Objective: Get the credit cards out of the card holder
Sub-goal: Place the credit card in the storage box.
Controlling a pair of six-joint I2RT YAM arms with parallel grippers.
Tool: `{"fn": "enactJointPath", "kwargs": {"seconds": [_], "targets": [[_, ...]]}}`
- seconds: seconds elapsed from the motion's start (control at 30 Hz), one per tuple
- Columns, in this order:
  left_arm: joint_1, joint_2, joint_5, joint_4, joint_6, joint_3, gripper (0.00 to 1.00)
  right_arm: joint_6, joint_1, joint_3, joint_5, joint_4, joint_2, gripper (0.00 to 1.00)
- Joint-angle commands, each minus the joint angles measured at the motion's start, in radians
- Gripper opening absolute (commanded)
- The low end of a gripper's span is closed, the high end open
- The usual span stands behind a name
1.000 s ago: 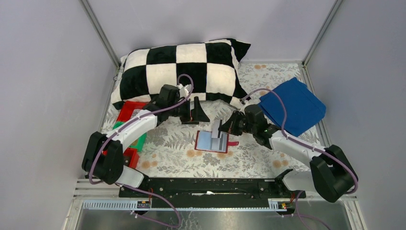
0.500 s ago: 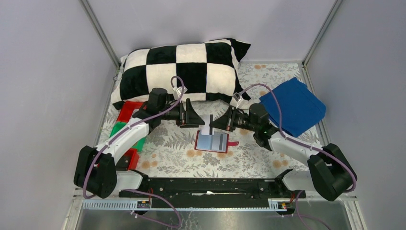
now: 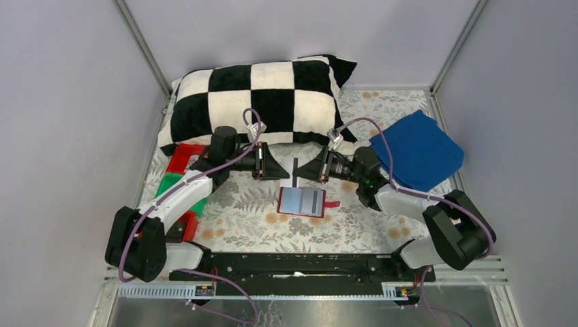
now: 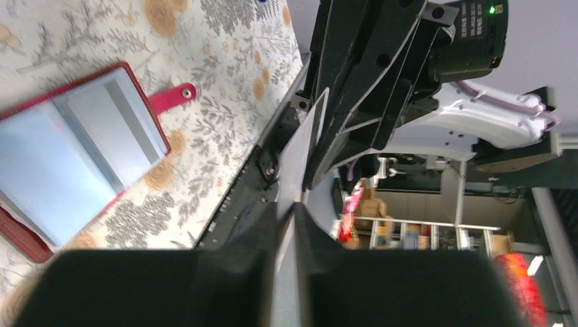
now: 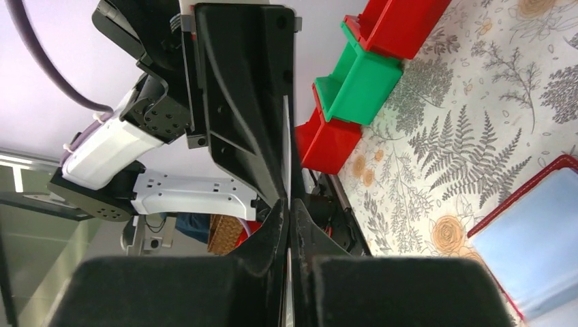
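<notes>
The red card holder [image 3: 303, 201] lies open on the floral table, its pale blue-grey sleeves up and its strap tab [image 3: 332, 204] to the right; it also shows in the left wrist view [image 4: 75, 163]. Just above its far edge a pale grey credit card [image 3: 295, 170] hangs upright, its face and dark stripe showing. My right gripper [image 3: 304, 172] is shut on the card from the right. My left gripper [image 3: 285, 170] faces it from the left, its fingers closing on the card's other edge [image 4: 303, 157]. Each wrist view shows the card running from its own gripper [image 4: 294, 208] [image 5: 289, 204] into the other's.
A black-and-white checked pillow [image 3: 259, 102] lies along the back. A blue folded cloth [image 3: 416, 150] is at the right behind the right arm. Red [image 3: 184, 158] and green [image 3: 178, 184] trays stand at the left under the left arm.
The right gripper lifted the card up and away from the holder toward the left gripper. The left gripper drew back slightly and its wide-open jaws nearly closed onto the card.
</notes>
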Motion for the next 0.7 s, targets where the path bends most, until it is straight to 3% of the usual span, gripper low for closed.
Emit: {"fn": "enactJointPath", "kwargs": {"seconds": [0.0,0.07,0.1,0.2,0.27,0.37,0.5,0.67], "targets": [[0.003,-0.008,-0.011,0.043,0.001,0.015,0.06,0.045,-0.005,0.007,-0.041,0.123,0.016,0.00],[0.006,-0.004,-0.066,-0.023,0.027,0.041,0.00,0.028,-0.004,0.014,-0.041,0.080,0.011,0.00],[0.010,-0.002,-0.099,-0.069,0.046,0.059,0.00,0.013,-0.005,0.019,-0.040,0.045,0.004,0.06],[0.028,0.004,-0.244,-0.294,0.167,0.168,0.00,-0.086,-0.006,0.047,0.006,-0.176,-0.052,0.68],[0.035,0.012,-0.430,-0.493,0.263,0.276,0.00,-0.193,-0.005,0.079,0.109,-0.370,-0.108,0.87],[0.037,0.045,-0.790,-0.764,0.349,0.457,0.00,-0.318,-0.011,0.114,0.238,-0.580,-0.183,0.95],[0.039,0.147,-1.261,-1.049,0.318,0.667,0.00,-0.399,-0.018,0.141,0.299,-0.701,-0.222,0.96],[0.039,0.204,-1.671,-1.186,0.270,0.721,0.00,-0.391,-0.021,0.139,0.290,-0.711,-0.216,0.96]]}}
